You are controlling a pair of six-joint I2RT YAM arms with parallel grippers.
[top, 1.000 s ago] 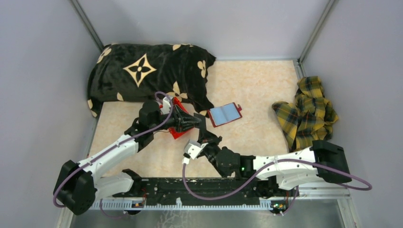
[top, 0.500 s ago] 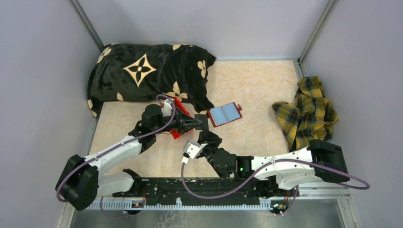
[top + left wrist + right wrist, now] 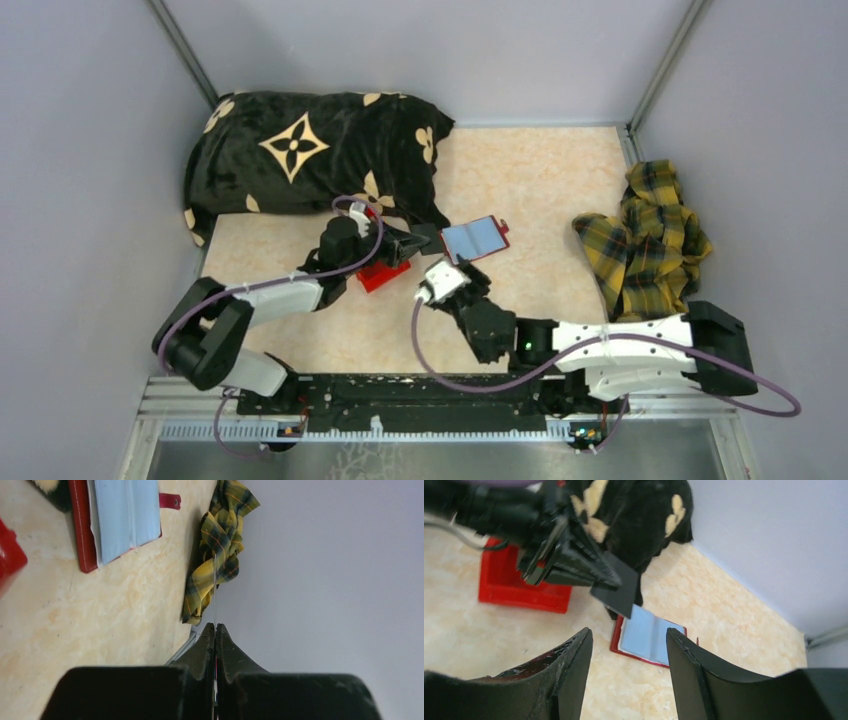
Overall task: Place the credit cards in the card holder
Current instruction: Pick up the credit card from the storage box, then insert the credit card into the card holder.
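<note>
The card holder [image 3: 475, 240] lies open on the table, dark red outside with pale blue lining; it also shows in the left wrist view [image 3: 125, 520] and the right wrist view [image 3: 649, 640]. My left gripper [image 3: 413, 243] [image 3: 215, 626] is shut on one thin credit card [image 3: 430, 243], held just left of the holder's near-left corner. The card's face looks dark in the right wrist view [image 3: 616, 587] and shows only as a thin edge in the left wrist view [image 3: 215, 590]. My right gripper [image 3: 468, 282] [image 3: 629, 632] hangs open and empty just in front of the holder.
A bright red plastic bin [image 3: 385, 272] [image 3: 519, 587] sits under the left arm. At the back left lies a black pillow with tan flowers [image 3: 310, 150]. A yellow plaid cloth [image 3: 650, 235] [image 3: 215, 540] is heaped by the right wall.
The right gripper opened, let go of the card and drew off to the right. The left gripper closed on the card and carried it back, toward the card holder.
</note>
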